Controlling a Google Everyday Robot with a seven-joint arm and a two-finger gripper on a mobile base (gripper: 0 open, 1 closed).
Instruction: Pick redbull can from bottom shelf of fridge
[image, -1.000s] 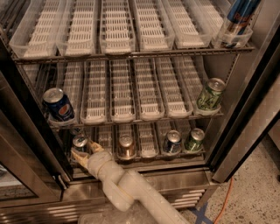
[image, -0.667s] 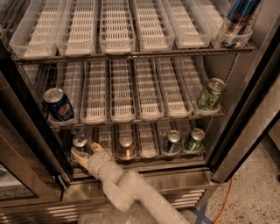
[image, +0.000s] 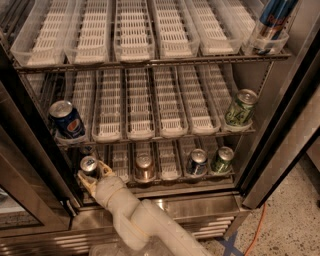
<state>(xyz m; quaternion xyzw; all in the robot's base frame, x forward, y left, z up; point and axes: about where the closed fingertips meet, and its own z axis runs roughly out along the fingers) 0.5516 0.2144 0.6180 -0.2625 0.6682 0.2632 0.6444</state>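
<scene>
The fridge (image: 280, 125) stands open. On the bottom shelf (image: 165, 181) a small redbull can (image: 89, 164) with a silver top stands in the leftmost lane. A second alike can (image: 197, 162) with a blue-and-silver body stands further right. My gripper (image: 94, 174) reaches into the shelf's left end, right at the base of the leftmost redbull can, with my white arm (image: 135, 220) coming up from the lower middle. The lower part of that can is hidden behind the gripper.
A copper-brown can (image: 144, 168) and a green can (image: 222, 159) also stand on the bottom shelf. A Pepsi can (image: 66, 120) and a green can (image: 240, 107) are on the middle shelf. A tall blue can (image: 270, 20) is at the top right. An orange cable (image: 252, 227) lies on the floor.
</scene>
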